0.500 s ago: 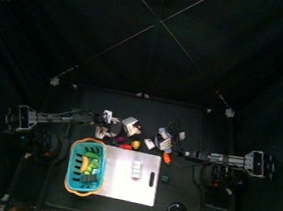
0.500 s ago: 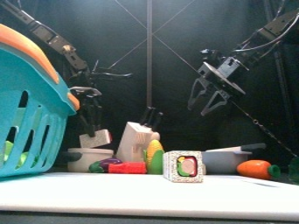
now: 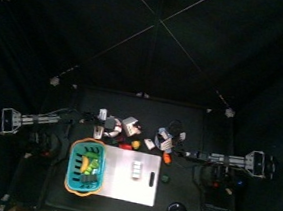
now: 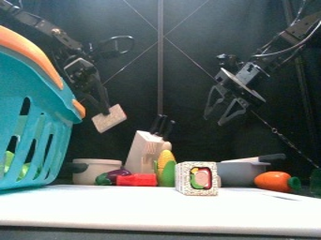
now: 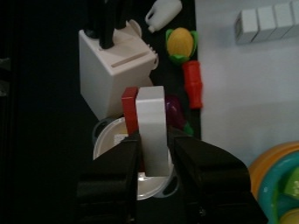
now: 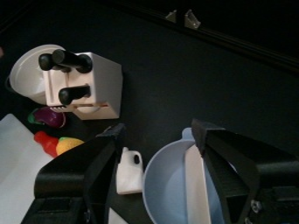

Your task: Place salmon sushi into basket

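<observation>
The salmon sushi [image 5: 149, 122] is pinched in the left gripper [image 5: 158, 166], lifted above the table [image 3: 175, 169]. The basket [image 4: 32, 122] stands nearby; the right gripper [image 4: 234, 103] hangs spread, empty.

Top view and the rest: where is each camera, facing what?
Top: overhead, facing straight down at the small black table; arms enter both sides.
Front: table-edge height, facing level across; teal-green plastic basket near, claws behind.
Left wrist: on left arm, facing along left claw gripping white-and-red piece.
Right wrist: on right arm, past open right claw.
Shared: both wrists show the white knife block.
</observation>
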`<action>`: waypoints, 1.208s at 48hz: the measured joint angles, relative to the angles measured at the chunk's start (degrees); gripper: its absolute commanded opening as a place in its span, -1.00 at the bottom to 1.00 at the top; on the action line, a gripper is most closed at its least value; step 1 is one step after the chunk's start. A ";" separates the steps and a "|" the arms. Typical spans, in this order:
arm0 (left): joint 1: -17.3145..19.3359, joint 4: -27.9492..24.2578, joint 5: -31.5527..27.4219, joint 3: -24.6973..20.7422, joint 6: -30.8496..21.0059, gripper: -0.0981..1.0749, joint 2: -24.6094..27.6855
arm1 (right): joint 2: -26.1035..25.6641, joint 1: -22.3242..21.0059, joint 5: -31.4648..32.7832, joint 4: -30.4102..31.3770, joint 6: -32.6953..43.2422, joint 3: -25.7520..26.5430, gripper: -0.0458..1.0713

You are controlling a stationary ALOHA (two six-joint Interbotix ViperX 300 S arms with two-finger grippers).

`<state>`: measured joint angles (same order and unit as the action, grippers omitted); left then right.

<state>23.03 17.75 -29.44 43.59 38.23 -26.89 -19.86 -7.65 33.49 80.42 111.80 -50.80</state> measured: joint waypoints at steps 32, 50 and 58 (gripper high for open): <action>-13.18 13.27 0.35 11.34 0.18 0.19 -17.14 | 0.00 -0.18 0.00 -0.35 0.00 -0.09 0.76; -13.18 17.40 -5.71 16.17 -0.26 0.21 -17.23 | 0.00 -0.26 0.09 -0.53 0.09 -0.09 0.76; -13.01 18.81 -7.38 17.93 -0.18 0.22 -17.31 | 0.00 -0.26 0.00 -0.62 0.00 -0.09 0.76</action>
<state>10.02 36.56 -36.83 61.52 38.06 -44.21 -19.86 -7.91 33.49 79.80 111.80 -50.89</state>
